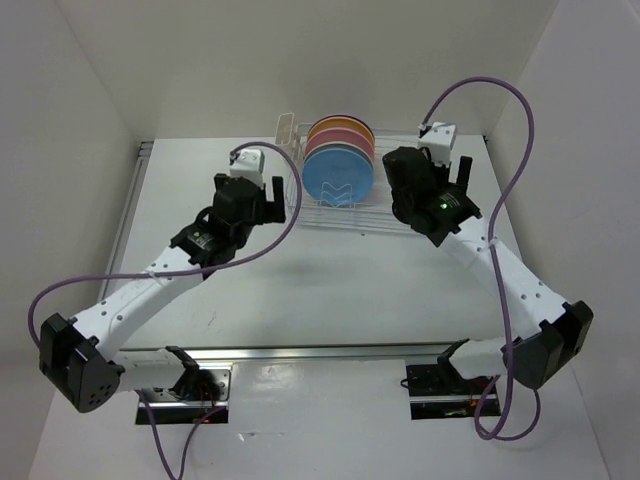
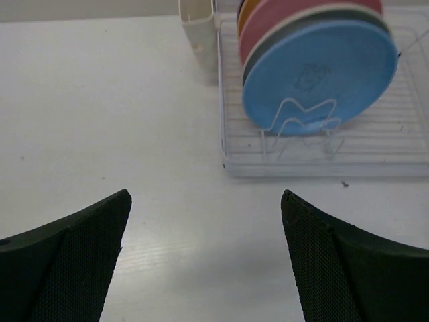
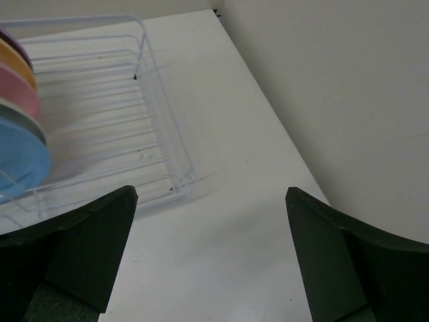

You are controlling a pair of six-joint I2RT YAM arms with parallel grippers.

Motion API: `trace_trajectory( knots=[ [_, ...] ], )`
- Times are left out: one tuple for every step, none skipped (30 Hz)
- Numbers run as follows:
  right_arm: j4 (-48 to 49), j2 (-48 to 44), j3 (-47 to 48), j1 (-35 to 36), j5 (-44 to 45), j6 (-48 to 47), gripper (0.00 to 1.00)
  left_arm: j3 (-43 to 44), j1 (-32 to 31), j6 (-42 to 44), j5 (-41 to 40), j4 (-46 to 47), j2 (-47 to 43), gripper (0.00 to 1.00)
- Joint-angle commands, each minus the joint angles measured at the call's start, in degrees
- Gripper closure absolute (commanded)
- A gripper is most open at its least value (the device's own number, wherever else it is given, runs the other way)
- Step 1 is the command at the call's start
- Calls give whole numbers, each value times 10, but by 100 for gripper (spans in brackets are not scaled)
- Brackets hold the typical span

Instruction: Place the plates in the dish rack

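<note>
Several plates stand upright in a row at the left end of the white wire dish rack point(image 1: 395, 218). The light blue plate point(image 1: 338, 178) is in front, with cream, pink point(image 1: 340, 143), yellow-orange and purple ones behind it. In the left wrist view the blue plate point(image 2: 320, 74) covers only part of the rack point(image 2: 322, 166). My left gripper point(image 2: 204, 201) hangs open over bare table left of the rack point(image 1: 268, 192), holding nothing. My right gripper point(image 3: 209, 194) is open and empty too, by the rack's right end point(image 3: 161, 114), and it shows in the top view point(image 1: 447, 172).
A small white cutlery basket point(image 1: 287, 130) stands at the rack's far left corner point(image 2: 198, 23). White walls close the table in at the back and on both sides; the right wall point(image 3: 335, 80) is close to my right gripper. Purple cables loop over both arms.
</note>
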Motion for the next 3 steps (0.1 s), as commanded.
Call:
trace_trajectory(
  knots=[
    [-11,-7,11,3,65,-2,0,68,24,24,4,23,27,2],
    [-2,-13,5,3,65,-8,0,80,29,24,14,23,33,2],
    [-2,-13,5,3,55,-8,0,90,29,24,22,23,33,2]
  ],
)
